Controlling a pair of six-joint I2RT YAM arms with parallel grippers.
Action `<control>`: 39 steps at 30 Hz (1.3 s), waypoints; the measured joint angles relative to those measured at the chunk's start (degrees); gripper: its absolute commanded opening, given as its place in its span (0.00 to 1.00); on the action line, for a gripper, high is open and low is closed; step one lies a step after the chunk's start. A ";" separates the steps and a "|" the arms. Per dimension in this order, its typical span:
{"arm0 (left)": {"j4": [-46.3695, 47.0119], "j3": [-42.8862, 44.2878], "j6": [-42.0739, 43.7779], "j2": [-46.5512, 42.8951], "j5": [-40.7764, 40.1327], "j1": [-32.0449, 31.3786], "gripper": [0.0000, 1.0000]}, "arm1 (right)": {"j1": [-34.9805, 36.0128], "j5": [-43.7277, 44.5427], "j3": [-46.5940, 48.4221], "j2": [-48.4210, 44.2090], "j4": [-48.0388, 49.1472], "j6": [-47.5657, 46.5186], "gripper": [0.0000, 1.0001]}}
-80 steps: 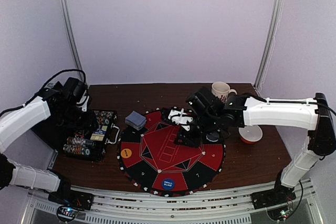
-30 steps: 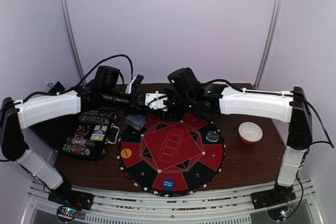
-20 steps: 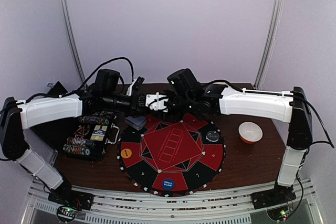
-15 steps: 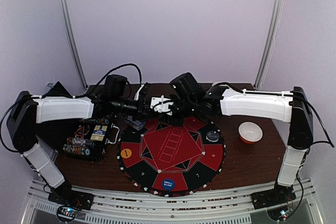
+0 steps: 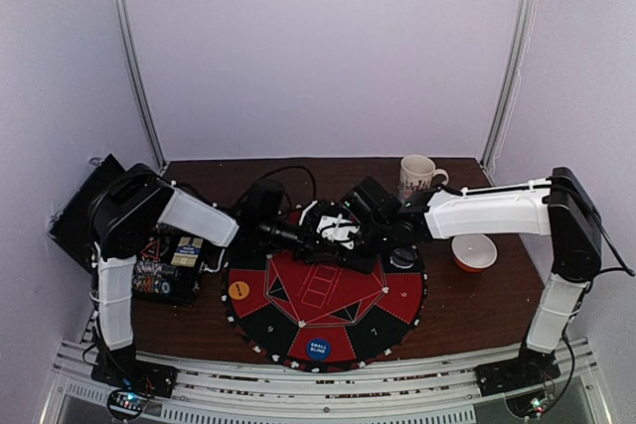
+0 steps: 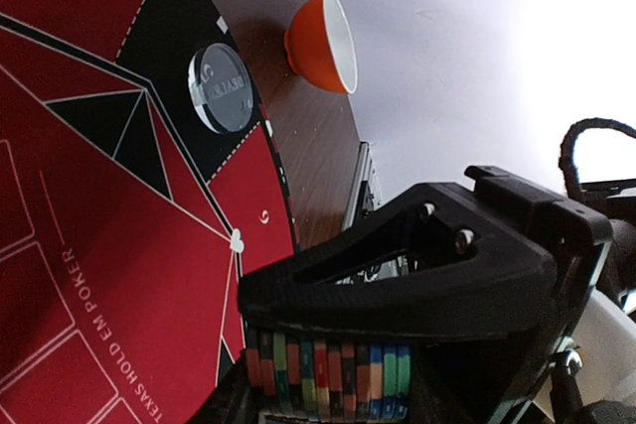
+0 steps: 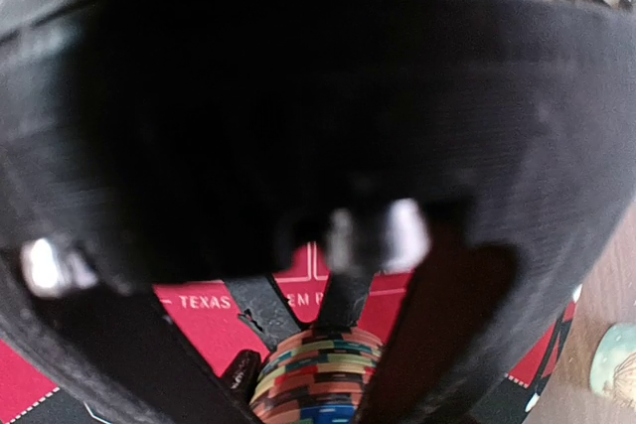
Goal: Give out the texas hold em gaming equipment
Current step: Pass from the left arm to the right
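Left tool (image 5: 303,237) meets right tool (image 5: 333,240), arms reaching inward (both clamped).

Brown table (image 5: 477,295). Round red-and-black mat (image 5: 298,295), centre: orange button (image 5: 238,290) at its left edge, blue button (image 5: 317,350) at its near edge, dark button (image 5: 401,258) at its right. Open case (image 5: 212,245) left of mat, chips (image 5: 149,278) in rows. Mug (image 5: 417,175) far side; bowl (image 5: 474,252) right of mat. Left gripper (image 5: 303,238) and right gripper (image 5: 343,237) meet over mat's far part, jaws unreadable.
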 measured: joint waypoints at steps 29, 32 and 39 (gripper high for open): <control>6.47 5.05 -2.12 10.45 1.09 0.24 0.65 | -3.89 -4.98 1.90 4.72 -6.84 3.45 0.00; 6.29 5.07 -2.03 10.62 1.01 0.31 0.67 | -3.91 -4.98 1.97 4.74 -7.10 3.45 0.00; 4.61 5.25 -1.14 10.43 0.61 0.96 0.67 | -3.98 -4.83 2.03 4.72 -8.00 3.56 0.00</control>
